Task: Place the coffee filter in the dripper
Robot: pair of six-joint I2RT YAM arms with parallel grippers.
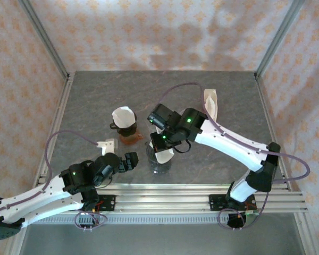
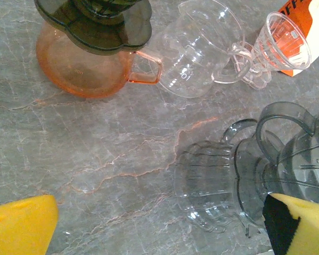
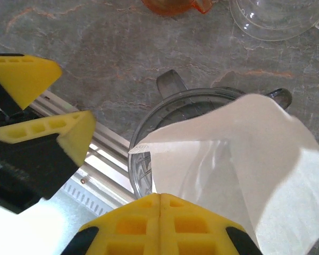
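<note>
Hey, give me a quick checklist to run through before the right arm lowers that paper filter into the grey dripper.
1. Grip: the right gripper is shut on the edge of the coffee filter. Ok.
2. Filter shape: its cone is spread open, not folded flat. Ok.
3. Alignment: the filter hangs over the mouth of the grey dripper. Ok.
4. Seating: how deep the filter tip sits inside the dripper. Cannot tell.
5. Dripper steadied: the left gripper is open beside the dripper, not holding it. Not ok.
6. Neighbours: the orange carafe stands apart from the dripper. Ok.
</note>
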